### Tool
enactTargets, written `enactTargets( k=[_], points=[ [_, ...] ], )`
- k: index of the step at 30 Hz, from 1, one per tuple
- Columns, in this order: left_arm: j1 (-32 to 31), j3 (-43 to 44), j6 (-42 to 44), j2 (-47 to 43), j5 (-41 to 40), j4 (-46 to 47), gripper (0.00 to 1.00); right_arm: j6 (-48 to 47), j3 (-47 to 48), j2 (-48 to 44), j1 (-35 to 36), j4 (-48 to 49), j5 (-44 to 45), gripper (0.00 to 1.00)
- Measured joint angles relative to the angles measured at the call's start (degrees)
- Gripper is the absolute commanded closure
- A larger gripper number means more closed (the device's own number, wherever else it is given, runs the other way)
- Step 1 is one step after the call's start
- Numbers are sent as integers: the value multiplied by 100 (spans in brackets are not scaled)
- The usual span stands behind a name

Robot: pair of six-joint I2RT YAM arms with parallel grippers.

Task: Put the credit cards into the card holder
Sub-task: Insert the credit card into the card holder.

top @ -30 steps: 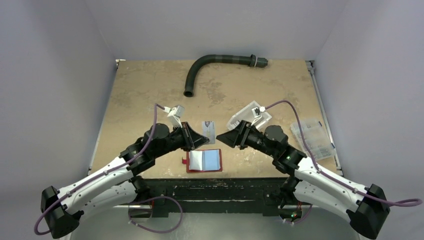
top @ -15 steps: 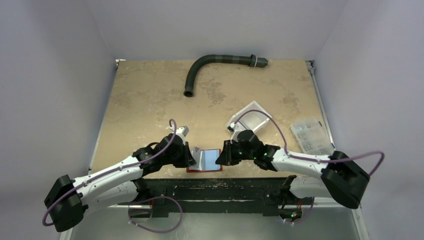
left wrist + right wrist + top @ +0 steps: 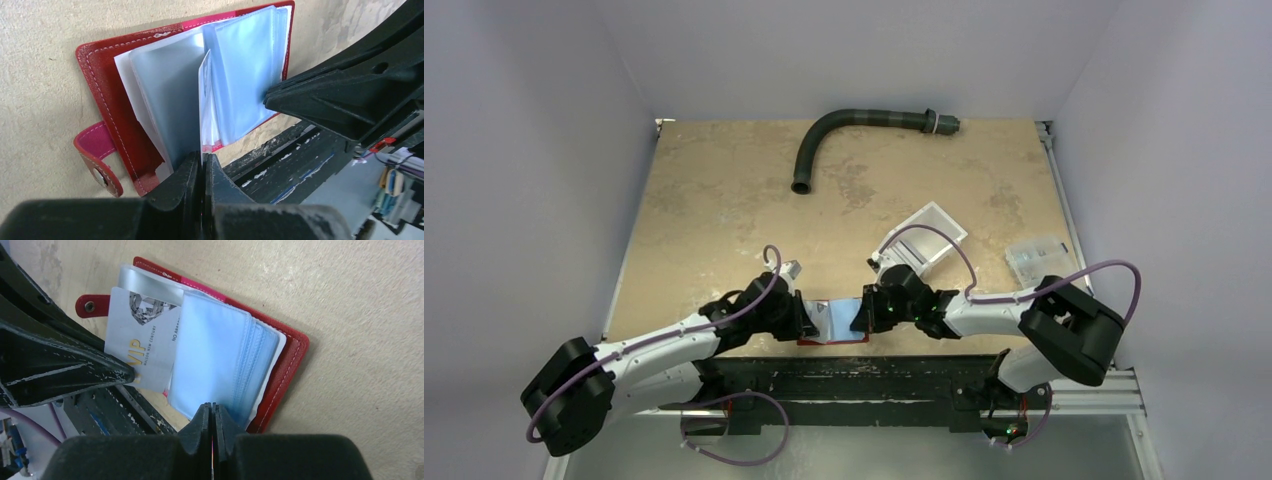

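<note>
Left gripper (image 3: 202,165) clenched on credit card (image 3: 142,347), card on edge among clear sleeves (image 3: 215,355); right gripper (image 3: 212,412) clamped shut at sleeve stack's near edge, pinch on sleeve unclear; card holder (image 3: 102,95) open flat by table (image 3: 724,190) near edge; risks: card misses pocket mouth and buckles; push slides holder off edge.

The open card holder (image 3: 836,320) fills the gap between left fingers (image 3: 192,175) and right fingers (image 3: 202,420). Beyond them the counter (image 3: 714,200) lies open to the hose (image 3: 844,125); a white bin (image 3: 929,235) stands beyond the right fingers.
</note>
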Motion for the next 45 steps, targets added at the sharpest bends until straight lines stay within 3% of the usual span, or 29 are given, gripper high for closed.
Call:
enactTargets(
  k=[11,19,25,36,45],
  points=[
    [376,-638,-538,-295,608,859,100,39,-42,133,0,358,90,99],
    [378,-715,-645,-667,741,839,100,0,-227,-317,0,74,323,84],
    [378,-811,-662,-634,826,949,100,-101,-249,-474,0,-144,326,81],
    [382,-1078,-787,-247,1084,1681,100,-107,-247,-433,0,-149,385,92],
    [382,-1156,-789,-254,1150,1967,100,-101,-249,-481,0,-197,468,94]
  ],
)
